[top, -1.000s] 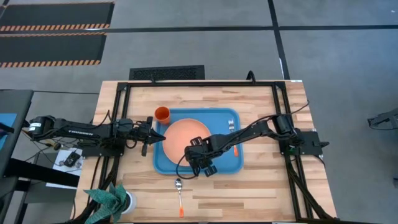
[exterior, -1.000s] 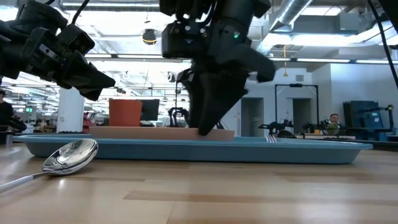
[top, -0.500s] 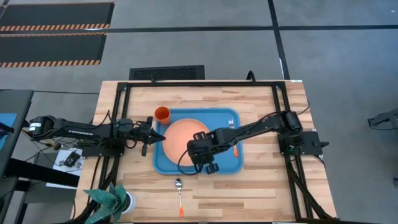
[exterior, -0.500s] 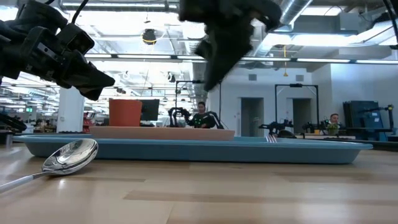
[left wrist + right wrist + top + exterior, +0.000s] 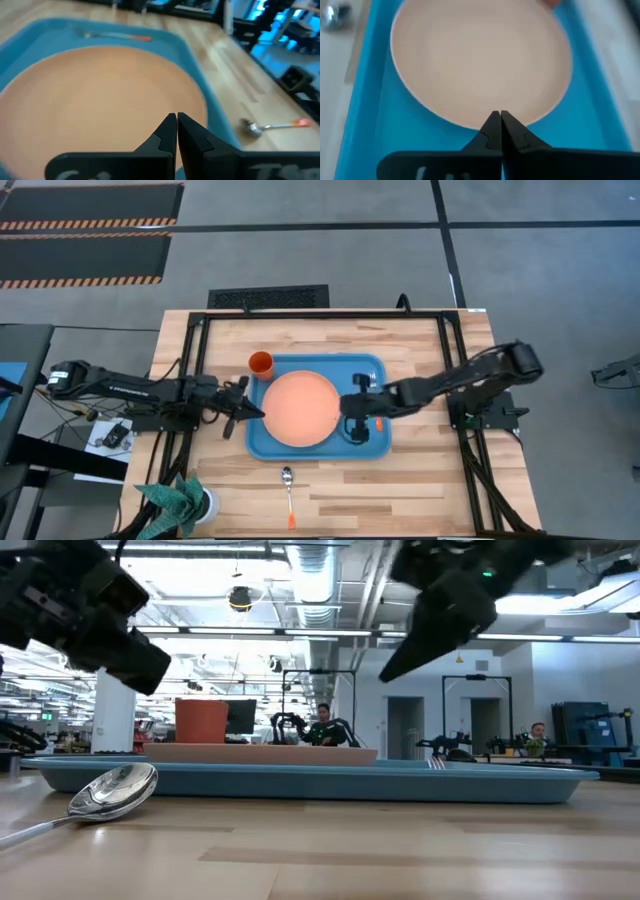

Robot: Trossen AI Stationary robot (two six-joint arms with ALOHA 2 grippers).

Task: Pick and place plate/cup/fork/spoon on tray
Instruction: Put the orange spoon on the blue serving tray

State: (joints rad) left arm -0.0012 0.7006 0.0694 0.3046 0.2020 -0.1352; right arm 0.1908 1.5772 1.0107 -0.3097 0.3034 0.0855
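The salmon plate (image 5: 300, 408) lies flat in the left half of the blue tray (image 5: 368, 368). On the tray's right side lies the fork (image 5: 116, 35), partly hidden under my right arm in the high view. The orange cup (image 5: 260, 363) stands upright in the tray's far left corner. Bowl up on the wood, the spoon (image 5: 289, 488) lies just near of the tray. My right gripper (image 5: 347, 405) hangs shut above the plate's right rim and touches nothing. At the tray's left edge my left gripper (image 5: 258, 414) hovers shut, pointing at the plate.
A green plant (image 5: 180, 502) stands at the table's near left corner. Black frame rails (image 5: 450, 350) run along the table's sides and far edge. Bare wood (image 5: 420, 480) lies near and right of the tray.
My right gripper has let go of the plate's near right rim, risen well clear of the tray and drawn back toward the table's right edge while its fingers shut. The plate stays flat in the tray. My left gripper has shifted a little toward the near edge.
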